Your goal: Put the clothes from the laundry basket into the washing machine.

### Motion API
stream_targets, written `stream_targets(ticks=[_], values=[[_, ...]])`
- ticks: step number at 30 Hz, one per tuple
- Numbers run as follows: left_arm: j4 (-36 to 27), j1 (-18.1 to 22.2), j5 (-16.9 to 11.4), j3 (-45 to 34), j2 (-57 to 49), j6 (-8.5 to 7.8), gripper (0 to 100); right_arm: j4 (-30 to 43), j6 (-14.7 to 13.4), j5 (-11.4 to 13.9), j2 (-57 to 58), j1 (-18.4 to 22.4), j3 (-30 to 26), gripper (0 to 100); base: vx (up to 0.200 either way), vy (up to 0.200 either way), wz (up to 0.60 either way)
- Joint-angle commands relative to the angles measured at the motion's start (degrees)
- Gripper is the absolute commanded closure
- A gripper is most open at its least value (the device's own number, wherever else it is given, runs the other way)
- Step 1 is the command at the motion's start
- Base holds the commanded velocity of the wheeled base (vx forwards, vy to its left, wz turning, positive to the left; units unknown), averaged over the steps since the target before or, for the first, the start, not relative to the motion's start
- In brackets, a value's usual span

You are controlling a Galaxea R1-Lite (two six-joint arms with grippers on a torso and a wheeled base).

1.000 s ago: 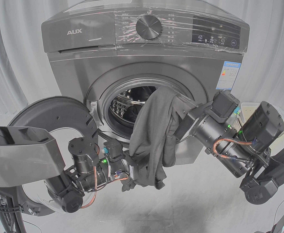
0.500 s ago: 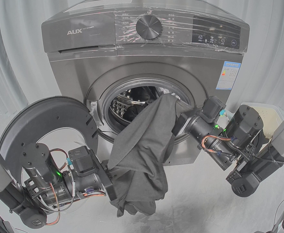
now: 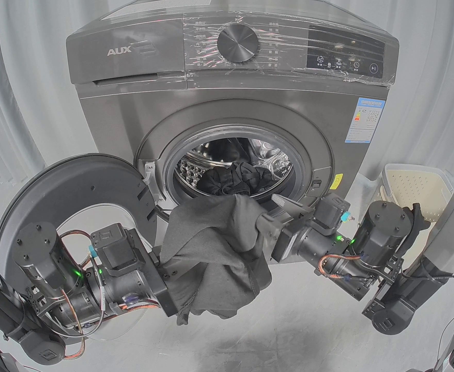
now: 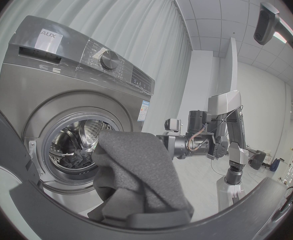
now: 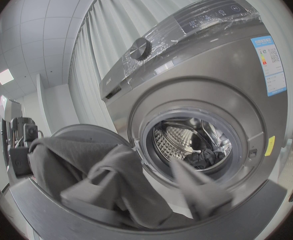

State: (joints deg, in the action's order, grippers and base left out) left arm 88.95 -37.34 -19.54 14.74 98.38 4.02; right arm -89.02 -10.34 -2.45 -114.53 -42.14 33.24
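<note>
a grey garment [image 3: 211, 249] hangs slung between my two arms just in front of the washing machine [image 3: 227, 94], its top edge about level with the lower lip of the drum opening [image 3: 237, 156]; i cannot tell whether it touches that lip. the left gripper [image 3: 171, 288], low and to the left by the swung-open door [image 3: 77, 182], is buried in a bunched fold and looks clamped on it. the right gripper [image 3: 272, 214], at the cloth's right end, stands spread wide, one finger [image 3: 288, 204] bare and the cloth merely draped over the other, so it grips nothing. the garment's long axis runs left to right across the mouth, with most of its bulk sagging below and nearer than the opening. dark clothes [image 3: 237, 179] already lie in the drum; the laundry basket [image 3: 418, 187] sits on the floor at the far right. my read: the drum lies up and farther away from both grippers, the right one being closer to the rim, so the load must rise over the lip and go in end first, or the hanging tail may catch outside.
</note>
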Motion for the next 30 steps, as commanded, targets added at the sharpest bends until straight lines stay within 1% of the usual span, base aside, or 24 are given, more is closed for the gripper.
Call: stream_targets(ticks=[1, 2, 3, 4, 5, 6, 7, 8, 9, 10, 12, 14, 16, 18, 19, 20, 21, 22, 24, 25, 27, 30], values=[[0.0, 0.2, 0.1, -0.1, -0.3, 0.28, 100, 0.0, 2.1, 0.1, 2.3, -0.2, -10.8, 0, 0.0, 0.0, 0.0], [0.1, 0.4, 0.2, -0.1, -0.5, 0.55, 100, 0.1, 3.1, 0.5, 4.2, -0.2, -15.6, 0, 0.0, 0.0, 0.0], [0.1, 0.6, 0.2, -0.1, -0.6, 0.64, 100, 0.1, 3.5, 1.3, 5.3, -0.2, -19.0, 0, 0.0, 0.0, 0.0], [0.1, 0.7, 0.2, -0.2, -0.7, 0.72, 100, 0.1, 3.5, 1.6, 5.6, -0.2, -20.3, 0, 0.0, 0.0, 0.0], [0.0, 1.0, 0.3, -0.3, -0.8, 0.9, 100, 0.1, 3.6, 2.7, 7.0, 0.0, -24.8, 0, 0.0, 0.0, 0.0], [0.1, 1.1, 0.4, -0.4, -0.9, 0.9, 100, 0.1, 3.7, 3.3, 8.1, 0.4, -28.9, 0, 0.0, 0.0, 0.0], [0.0, 1.1, 1.0, -0.4, -0.9, 0.9, 100, 0.1, 3.8, 3.4, 9.2, 0.7, -31.5, 0, 0.0, 0.0, 0.0], [0.0, 1.1, 1.3, -0.4, -0.8, 0.9, 100, 0.1, 3.8, 3.5, 9.9, 0.7, -32.3, 0, 0.0, 0.0, 0.0], [0.0, 1.3, 3.5, 0.0, -0.5, 0.99, 100, 0.1, 3.7, 3.6, 11.3, 1.0, -33.2, 0, 0.0, 0.0, 0.0], [-0.1, 1.4, 5.9, 0.2, 0.0, 0.99, 100, 0.0, 3.9, 3.4, 12.4, 1.8, -33.2, 0, 0.0, 0.0, 0.0], [-0.1, 1.0, 8.8, -0.3, -0.1, 1.16, 100, 0.1, 4.2, 3.4, 13.6, 3.8, -32.0, 0, 0.0, 0.0, 0.0], [-0.2, 0.6, 10.8, -0.5, 0.0, 1.07, 100, 0.1, 4.7, 3.4, 15.6, 5.7, -30.9, 0, 0.0, 0.0, 0.0], [-0.2, 0.6, 11.4, -0.6, 0.1, 0.99, 100, 0.1, 4.8, 3.4, 16.0, 6.2, -30.7, 0, 0.0, 0.0, 0.0], [-0.1, 0.6, 14.4, -0.4, 0.6, 0.99, 100, 0.1, 4.7, 3.3, 15.7, 6.5, -31.0, 0, 0.0, 0.0, 0.0], [-0.1, 0.6, 14.6, -0.4, 0.7, 0.99, 100, 0.1, 4.7, 3.3, 15.7, 6.6, -31.0, 0, 0.0, 0.0, 0.0], [-0.1, 0.5, 17.2, -0.2, 1.2, 0.9, 100, 0.1, 4.6, 3.4, 15.1, 7.2, -31.0, 0, 0.0, 0.0, 0.0], [0.0, 0.4, 17.9, -0.3, 1.4, 0.81, 100, 0.1, 4.6, 3.4, 14.9, 7.5, -30.9, 0, 0.0, 0.0, 0.0], [0.0, -0.7, 20.5, -0.2, 1.5, 0.2, 100, 0.0, 4.6, 3.5, 14.2, 8.1, -30.4, 0, 0.0, 0.0, 0.0], [0.0, -2.3, 23.1, -0.1, 1.4, 0.02, 100, 0.1, 4.5, 3.4, 13.7, 8.0, -29.4, 0, 0.0, 0.0, 0.0], [0.0, -3.2, 24.3, 0.0, 1.4, 0.37, 100, 0.1, 4.4, 3.4, 13.7, 8.0, -29.1, 0, 0.0, 0.0, 0.0], [0.0, -4.4, 25.6, 0.0, 1.5, 0.55, 100, 0.1, 4.4, 3.3, 13.8, 7.8, -28.9, 0, 0.0, 0.0, 0.0], [-0.1, -4.7, 25.9, -0.1, 3.0, 0.11, 100, 0.1, 4.4, 3.2, 13.8, 7.8, -29.1, 0, 0.0, 0.0, 0.0]])
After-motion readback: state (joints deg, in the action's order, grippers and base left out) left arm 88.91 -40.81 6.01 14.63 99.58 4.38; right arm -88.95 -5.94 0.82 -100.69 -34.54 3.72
